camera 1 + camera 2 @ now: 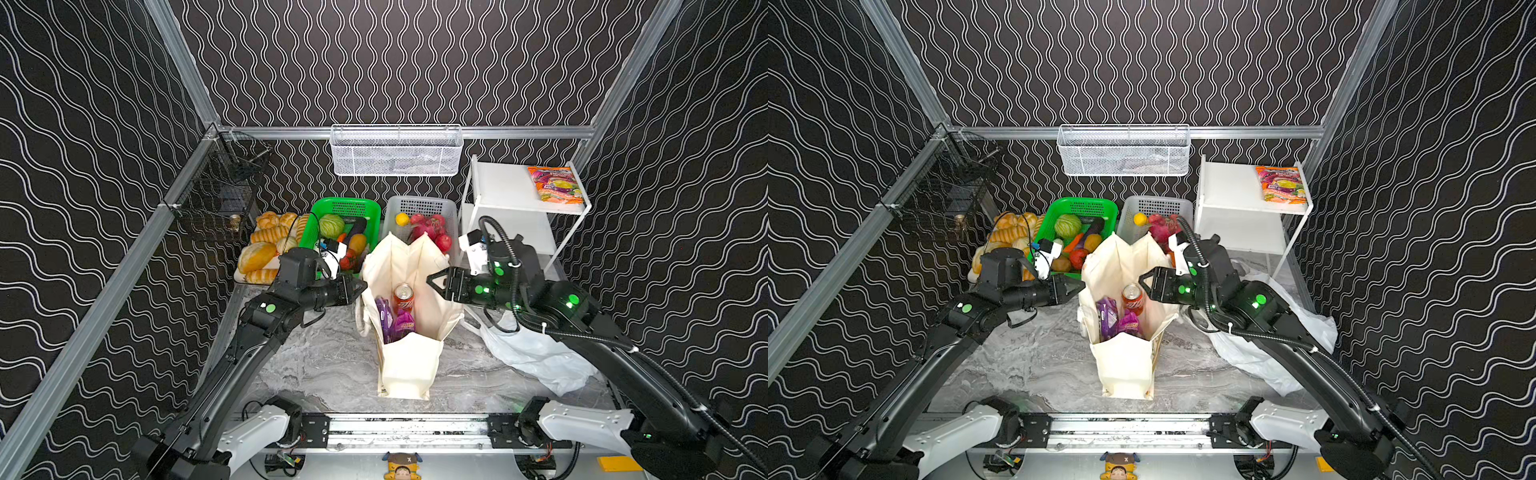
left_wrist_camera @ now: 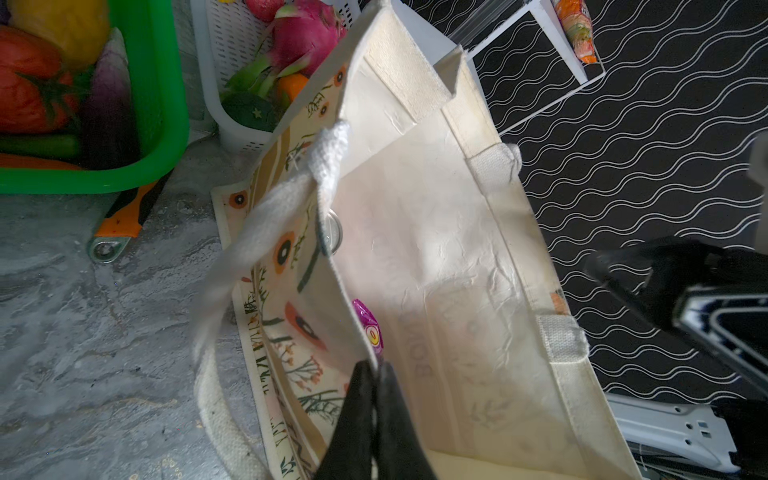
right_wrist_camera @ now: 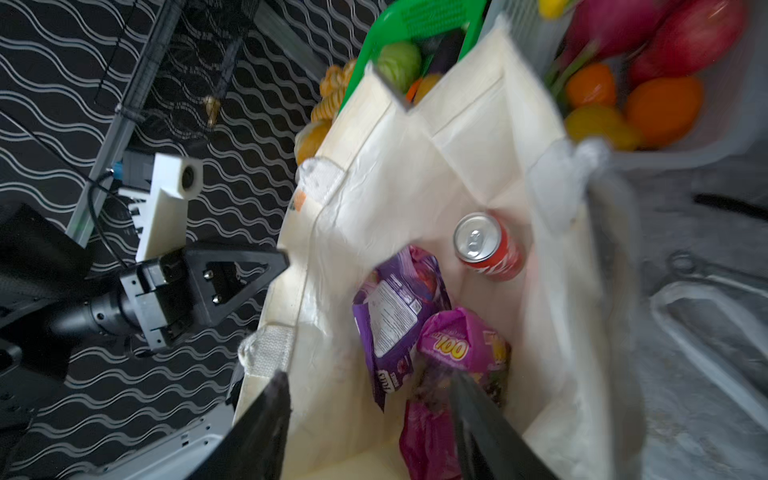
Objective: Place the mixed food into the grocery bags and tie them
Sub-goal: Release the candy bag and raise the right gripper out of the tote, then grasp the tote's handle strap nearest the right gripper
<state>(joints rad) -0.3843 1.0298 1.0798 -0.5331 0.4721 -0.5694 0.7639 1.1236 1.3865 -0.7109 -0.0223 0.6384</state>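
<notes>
Canvas tote (image 1: 409, 361) stands open on the worktop (image 1: 324, 365) holding soda can (image 1: 402, 296) and purple snack packets (image 1: 385, 319), left pincer (image 1: 363, 286) clamped on its rim, right pincer (image 1: 431, 281) gaping over the opposite rim, green basket (image 1: 372, 208) close behind, white plastic bag (image 1: 536, 353) lying alongside.

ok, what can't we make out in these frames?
- Anything beneath the two purple snack packets in the cream canvas tote: covered, right wrist view.
- Thin white plastic carrier bag: partly hidden under the right arm, both top views.
- Right gripper: fingers motion-blurred, right wrist view.
</notes>
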